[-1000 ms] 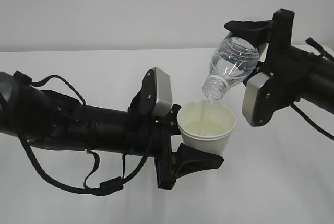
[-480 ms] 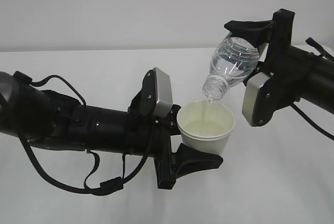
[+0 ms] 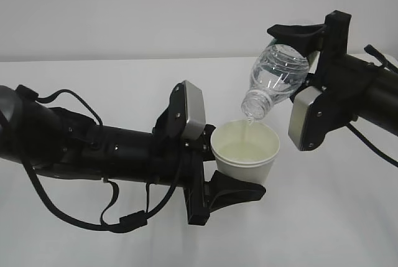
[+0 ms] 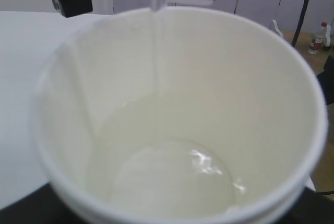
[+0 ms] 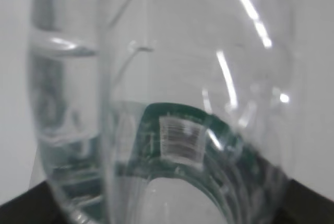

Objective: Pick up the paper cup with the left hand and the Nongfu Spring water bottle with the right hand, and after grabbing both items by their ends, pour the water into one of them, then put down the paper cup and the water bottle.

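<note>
Two black robot arms meet above a white worktop [image 3: 93, 242]; the left gripper [image 3: 231, 187] clasps the paper cup [image 3: 245, 152] near its base, upright and lifted clear; the right gripper [image 3: 303, 52] grips the Nongfu Spring water bottle [image 3: 275, 78] by its bottom end, tilted neck-down, mouth just above the cup's rim; a thin stream of water [image 4: 155, 51] falls into the shallow pool in the cup; the pouring step appears under way; next, probably, the bottle must be tipped upright before both are set down.
</note>
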`<action>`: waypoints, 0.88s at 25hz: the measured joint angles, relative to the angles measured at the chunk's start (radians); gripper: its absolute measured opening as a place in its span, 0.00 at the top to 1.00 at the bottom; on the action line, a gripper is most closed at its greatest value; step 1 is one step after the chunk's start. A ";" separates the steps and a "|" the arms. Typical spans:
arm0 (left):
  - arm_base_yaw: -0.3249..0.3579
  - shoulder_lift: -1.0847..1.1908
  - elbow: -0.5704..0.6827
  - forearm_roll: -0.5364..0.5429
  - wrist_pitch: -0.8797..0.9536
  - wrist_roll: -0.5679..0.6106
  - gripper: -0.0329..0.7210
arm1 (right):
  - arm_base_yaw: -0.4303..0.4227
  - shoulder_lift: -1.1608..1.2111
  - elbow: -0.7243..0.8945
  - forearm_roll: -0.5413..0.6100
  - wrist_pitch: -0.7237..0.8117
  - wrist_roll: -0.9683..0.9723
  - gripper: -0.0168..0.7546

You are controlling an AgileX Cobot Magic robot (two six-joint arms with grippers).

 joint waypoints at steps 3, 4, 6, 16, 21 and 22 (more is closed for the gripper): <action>0.000 0.000 0.000 0.000 0.002 0.000 0.31 | 0.000 0.000 0.000 0.000 0.000 0.000 0.35; 0.000 0.000 0.000 0.000 0.002 0.000 0.31 | 0.000 0.000 0.000 0.000 0.000 0.000 0.35; 0.000 0.000 0.000 0.000 0.006 0.000 0.31 | 0.000 0.000 0.000 0.000 0.000 0.000 0.35; 0.000 0.000 0.000 -0.002 0.008 0.000 0.31 | 0.000 0.000 0.000 0.000 0.000 0.000 0.35; 0.000 0.000 0.000 -0.002 0.008 0.000 0.31 | 0.000 0.000 0.000 0.000 0.000 -0.002 0.35; 0.000 0.000 0.000 -0.002 0.008 0.000 0.31 | 0.000 0.000 0.000 0.000 0.000 -0.002 0.35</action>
